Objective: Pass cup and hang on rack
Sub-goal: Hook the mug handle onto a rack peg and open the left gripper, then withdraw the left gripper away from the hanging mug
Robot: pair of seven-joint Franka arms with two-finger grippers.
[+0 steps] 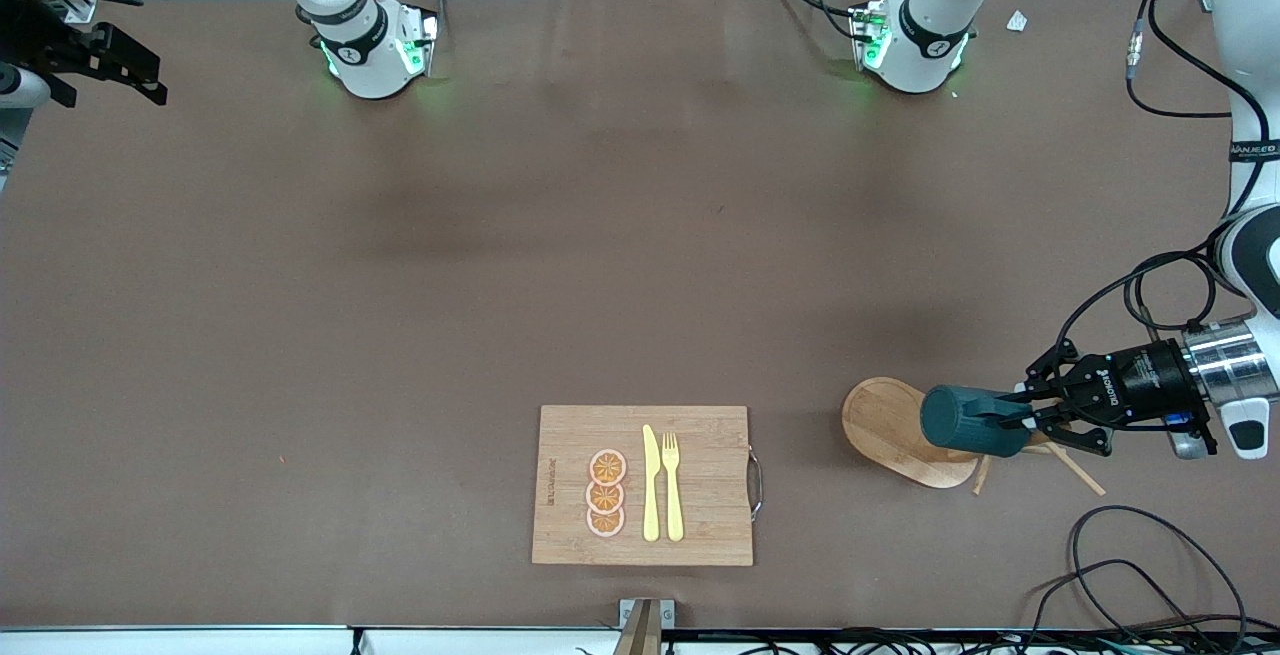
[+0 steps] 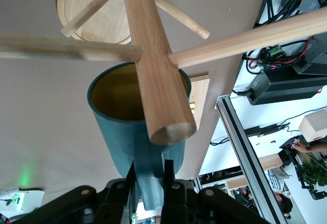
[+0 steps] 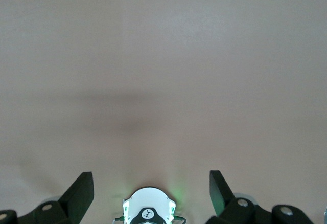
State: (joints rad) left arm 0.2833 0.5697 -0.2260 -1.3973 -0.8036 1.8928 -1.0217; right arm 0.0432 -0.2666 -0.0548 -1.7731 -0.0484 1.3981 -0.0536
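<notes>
Your left gripper, lower right of frame: jaws clamped on cup handle, over rack | your right gripper: jaws wide, waiting above bare tabletop

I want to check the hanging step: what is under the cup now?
Under the cup, held on its side in the left gripper, lies the rack with its oval base. The cup covers the post's foot.
</notes>
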